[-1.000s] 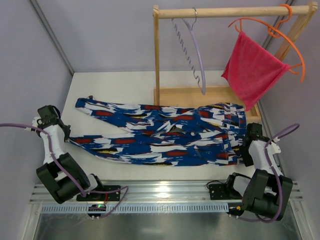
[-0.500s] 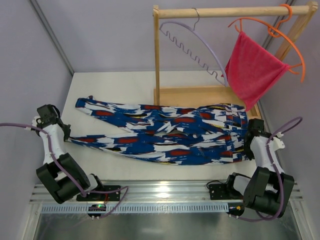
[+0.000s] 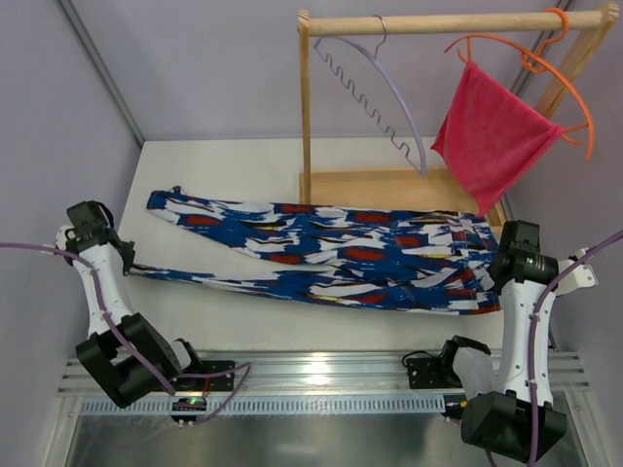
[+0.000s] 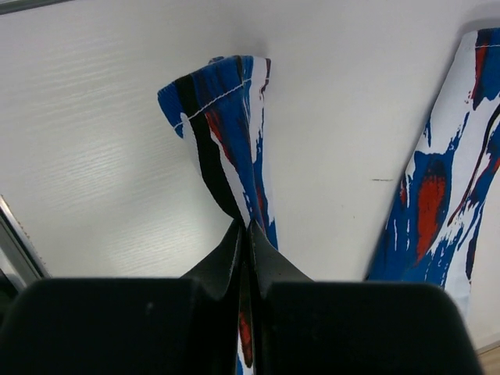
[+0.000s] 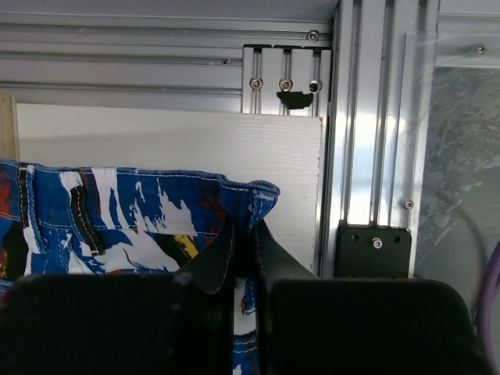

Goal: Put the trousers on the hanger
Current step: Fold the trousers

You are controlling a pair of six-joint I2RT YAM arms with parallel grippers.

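The blue patterned trousers (image 3: 331,258) stretch across the white table, legs to the left, waistband to the right. My left gripper (image 3: 125,265) is shut on the hem of the nearer leg (image 4: 226,125), pinching a fold of fabric. At the far right my right gripper (image 3: 498,282) is shut on the waistband corner (image 5: 250,199), lifted a little off the table. The lavender hanger (image 3: 384,88) with its wavy bar hangs by a metal hook from the wooden rail (image 3: 438,23), above and behind the trousers.
An orange hanger (image 3: 545,73) carrying a pink-red cloth (image 3: 492,136) hangs on the same rail at the right. The rack's wooden post (image 3: 305,107) and base (image 3: 389,185) stand behind the trousers. Aluminium frame rails (image 5: 375,117) run close to the right gripper.
The right gripper closed on the waistband and pulled it right and up, stretching the trousers straighter. The left gripper kept its hold on the hem. The lavender hanger has swung round on the rail.
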